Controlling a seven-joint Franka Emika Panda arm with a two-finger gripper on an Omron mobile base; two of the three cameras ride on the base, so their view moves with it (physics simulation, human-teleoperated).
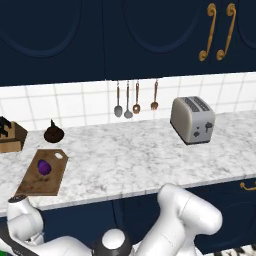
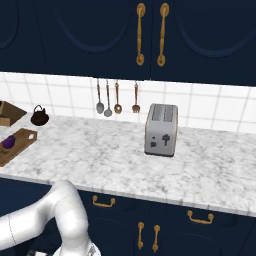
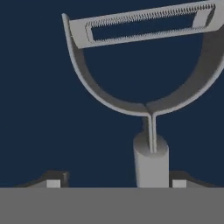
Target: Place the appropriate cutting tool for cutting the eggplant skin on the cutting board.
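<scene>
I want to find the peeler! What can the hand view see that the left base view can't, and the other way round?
Hand view: the silver peeler up close, its handle between the gripper tips, against dark blue.

Left base view: the cutting board with the purple eggplant on it, a knife block, hanging spoons and a toaster on the marble counter.

Both: the dark blue of the cabinets.

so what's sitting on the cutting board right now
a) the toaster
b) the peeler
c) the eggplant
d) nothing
c: the purple eggplant lies on the cutting board, while the peeler is at the gripper and the toaster stands far along the counter.
</scene>
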